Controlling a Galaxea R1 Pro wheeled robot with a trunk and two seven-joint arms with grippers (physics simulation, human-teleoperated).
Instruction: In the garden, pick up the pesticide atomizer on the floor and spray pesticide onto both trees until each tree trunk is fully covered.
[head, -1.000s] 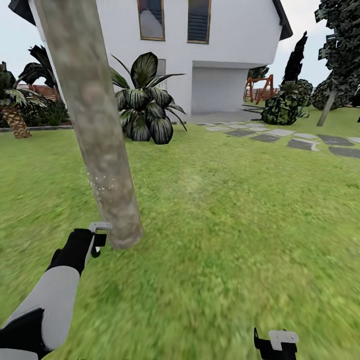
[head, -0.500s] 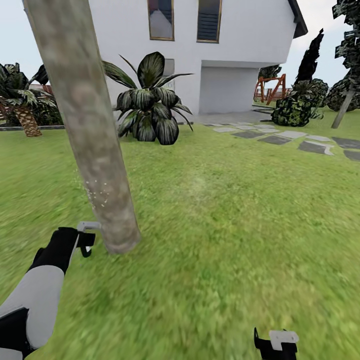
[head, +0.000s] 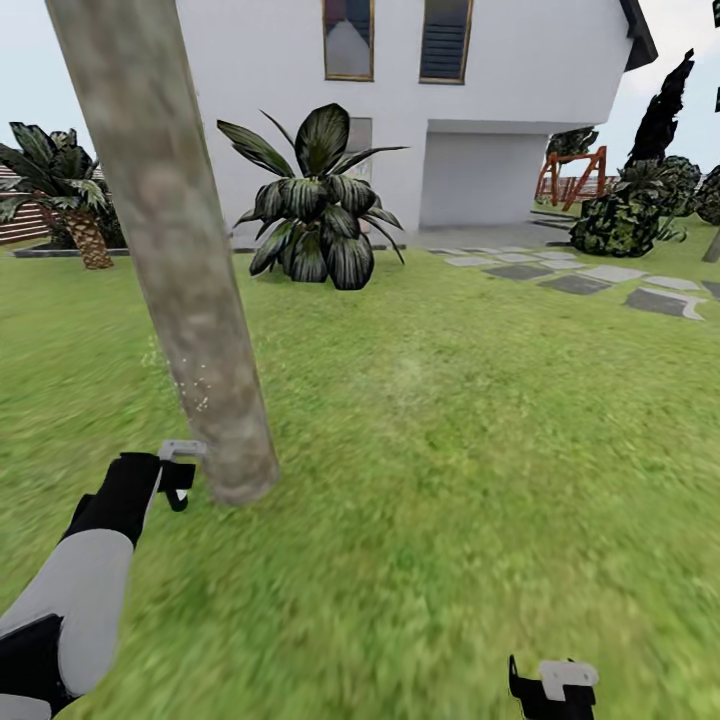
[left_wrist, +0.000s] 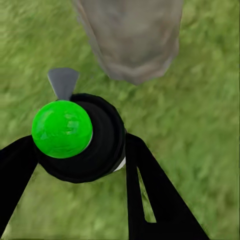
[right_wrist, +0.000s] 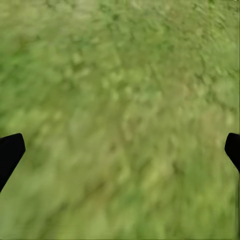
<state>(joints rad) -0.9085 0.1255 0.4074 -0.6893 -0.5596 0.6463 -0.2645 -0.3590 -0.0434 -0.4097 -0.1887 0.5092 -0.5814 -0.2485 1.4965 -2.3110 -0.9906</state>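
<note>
Head view, read from left to right: our left arm reaches forward over the grass (head: 430, 480), and our left gripper (head: 178, 478) sits just beside the foot of a thick, pale, mottled tree trunk (head: 175, 250) that leans slightly across the picture. A scatter of tiny whitish specks of pesticide (head: 195, 390) lies on the trunk's lower part, on the side facing the gripper. Behind the trunk stands a palm-like plant (head: 70, 195) before a brown slat fence (head: 22, 215); farther right we see a broad-leaved dark plant (head: 320, 205), a white house (head: 480, 110), grey paving stones (head: 600, 280), a dark bush (head: 628, 215) and a black cypress-like tree (head: 665, 100). At the lower right edge of this view our right gripper (head: 552, 690) hangs low over the lawn. In the left wrist view, the left gripper (left_wrist: 85, 165) has its two black fingers (left_wrist: 150, 195) closed round the black body of the atomizer (left_wrist: 80, 135), which has a glossy green cap and a grey nozzle pointing toward the trunk base (left_wrist: 135, 40) just ahead. In the right wrist view, the right gripper (right_wrist: 120, 150) shows its fingertips (right_wrist: 10, 152) spread wide at the picture's two sides, with only blurred grass (right_wrist: 120, 100) between them and nothing held.
</note>
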